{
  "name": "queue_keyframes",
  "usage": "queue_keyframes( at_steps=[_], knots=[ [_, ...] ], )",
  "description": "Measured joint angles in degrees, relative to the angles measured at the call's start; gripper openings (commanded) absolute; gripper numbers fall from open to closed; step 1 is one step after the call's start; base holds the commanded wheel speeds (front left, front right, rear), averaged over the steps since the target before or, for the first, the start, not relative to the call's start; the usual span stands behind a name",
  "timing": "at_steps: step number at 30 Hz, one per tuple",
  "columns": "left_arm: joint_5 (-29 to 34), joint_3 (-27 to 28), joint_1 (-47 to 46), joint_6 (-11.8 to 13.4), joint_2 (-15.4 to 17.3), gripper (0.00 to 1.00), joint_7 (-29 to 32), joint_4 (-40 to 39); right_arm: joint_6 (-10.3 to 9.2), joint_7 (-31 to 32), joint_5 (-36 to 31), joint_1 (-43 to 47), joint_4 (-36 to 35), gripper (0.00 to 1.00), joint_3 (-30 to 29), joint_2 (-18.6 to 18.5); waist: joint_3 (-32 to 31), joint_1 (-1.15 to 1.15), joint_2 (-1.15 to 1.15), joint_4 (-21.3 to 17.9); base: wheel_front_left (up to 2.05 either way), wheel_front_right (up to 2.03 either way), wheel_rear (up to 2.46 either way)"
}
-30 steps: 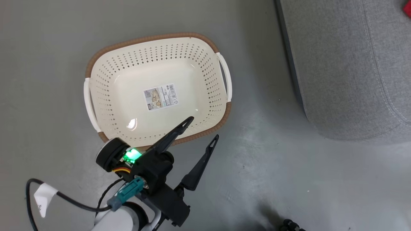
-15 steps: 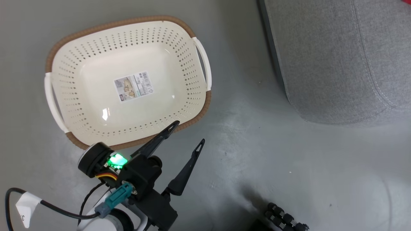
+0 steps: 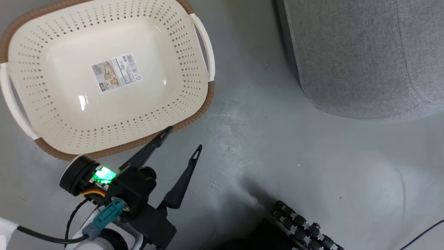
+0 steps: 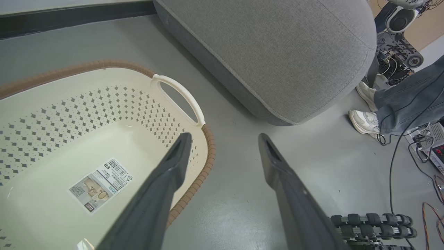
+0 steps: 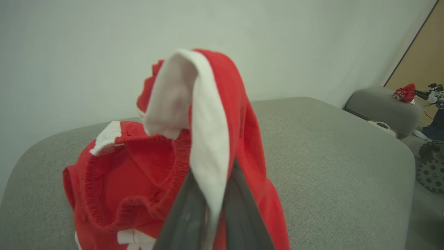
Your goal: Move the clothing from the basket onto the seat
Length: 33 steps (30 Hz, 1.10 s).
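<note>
Presently pinching red garment (image 5: 215,139) in right fingers (image 5: 180,222) over sofa seat (image 5: 329,156), with left fingers (image 3: 184,177) spread idle; next, lower and release.

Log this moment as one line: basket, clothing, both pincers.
basket: empty | left pincer: open, by basket rim | right pincer: shut on clothing, at seat

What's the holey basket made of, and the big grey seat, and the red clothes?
Basket: likely hard plastic, cream and glossy; light glints off its floor. Seat: matte grey woven cloth with a stitched seam. Clothing: soft red and white fabric, crumpled, with a gathered hem.
</note>
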Motion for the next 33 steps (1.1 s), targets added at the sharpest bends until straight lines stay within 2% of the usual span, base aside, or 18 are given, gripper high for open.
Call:
queue_keyframes(
  at_steps=[7, 11, 13, 14, 16, 24, 33],
  knots=[
    [0.1, 0.9, 0.0, 0.9, 0.3, 1.00, 0.5, -0.7, 0.00, 0.0, -0.2, 0.0, 2.4, 0.00, -0.6, 2.5, 2.2, 0.00, 0.00, -1.2, 0.00, 0.00, 0.00],
    [0.1, 1.0, -0.1, 1.4, 0.1, 1.00, 0.5, -1.0, 0.00, 0.0, -1.1, 0.0, 2.8, 0.00, -0.6, 2.6, 2.5, 0.00, 0.00, -1.4, 0.00, 0.00, 0.00],
    [0.1, 1.1, -0.2, 1.4, 0.1, 1.00, 0.5, -1.2, 0.00, 0.0, -1.6, 0.0, 2.7, 0.25, -0.6, 2.6, 2.4, 0.00, 0.00, -1.4, 0.00, 0.00, 0.00],
    [0.1, 1.2, -0.2, 1.4, 0.1, 1.00, 0.5, -1.2, 0.00, 0.0, -2.0, -0.1, 2.6, 0.42, -0.5, 2.7, 2.4, 0.00, 0.00, -1.4, 0.00, 0.00, 0.00],
    [0.1, 1.4, -0.2, 1.6, 0.1, 1.00, 0.4, -1.1, 0.00, 0.0, -2.6, -0.2, 2.4, 1.00, -0.5, 3.2, 2.1, 0.00, 0.00, -1.5, 0.00, 0.00, 0.00],
    [0.1, 1.5, -0.1, 2.4, -0.8, 1.00, -0.7, -0.5, 0.00, 0.0, -4.9, 0.7, 0.4, 1.00, -0.2, 4.0, 0.2, 0.00, 0.00, -2.1, 0.00, 0.00, 0.00],
    [-0.1, 1.5, 0.1, 2.9, -3.2, 1.00, -3.6, 2.6, 0.01, 0.0, -9.4, 13.1, -8.2, 1.00, 4.0, 5.4, -3.7, 0.00, 0.00, -2.9, 0.00, 0.00, 0.00]
  ],
)
